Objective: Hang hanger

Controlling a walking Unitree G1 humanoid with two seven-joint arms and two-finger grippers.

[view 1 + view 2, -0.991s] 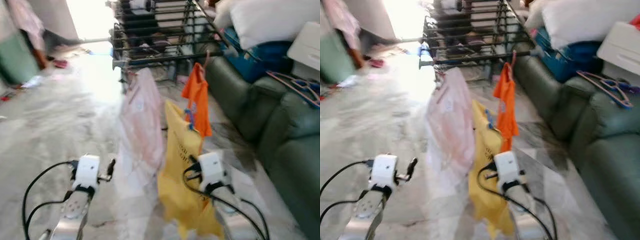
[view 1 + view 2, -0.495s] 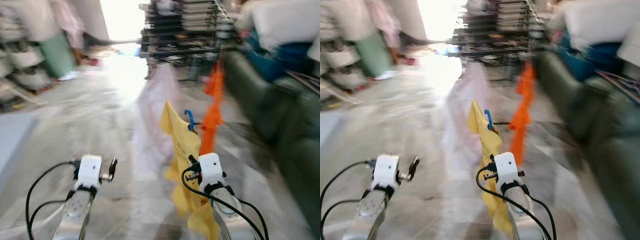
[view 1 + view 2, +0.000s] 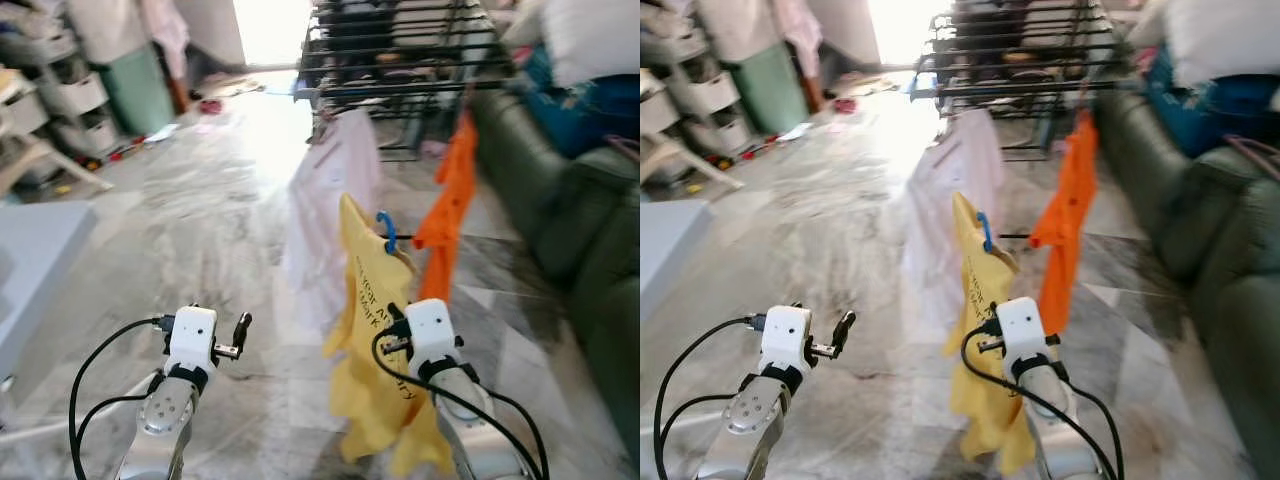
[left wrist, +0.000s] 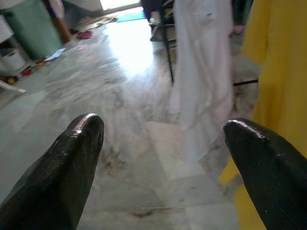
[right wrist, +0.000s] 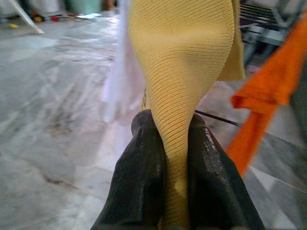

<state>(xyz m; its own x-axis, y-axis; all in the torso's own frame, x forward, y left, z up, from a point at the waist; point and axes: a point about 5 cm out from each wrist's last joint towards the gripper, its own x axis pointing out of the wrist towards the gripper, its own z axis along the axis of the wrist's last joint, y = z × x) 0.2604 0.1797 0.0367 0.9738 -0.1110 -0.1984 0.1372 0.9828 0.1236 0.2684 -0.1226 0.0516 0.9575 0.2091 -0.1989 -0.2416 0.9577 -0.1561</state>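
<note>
The right gripper (image 5: 175,143) is pinched tight on a fold of the yellow garment (image 3: 375,330), which it carries out in front of the robot on a blue hanger (image 3: 387,230) whose hook pokes up above the cloth. The fabric looks like a soft knit, light and floppy, bunching thin where the fingers (image 5: 144,158) squeeze it and drooping loose below the wrist. Held by the cloth alone, I'd guess the hanger can swing and twist freely, and the shirt could slide off its shoulders; the stiff plastic hook or neck would be the surer place to take hold when steering it onto a bar. The left gripper (image 4: 163,139) is spread wide with nothing in it, low over the marble floor (image 3: 200,200). Ahead stands the black drying rack (image 3: 400,60), with a white garment (image 3: 330,220) and an orange shirt (image 3: 450,200) hanging off its near edge, just beyond the yellow one.
</note>
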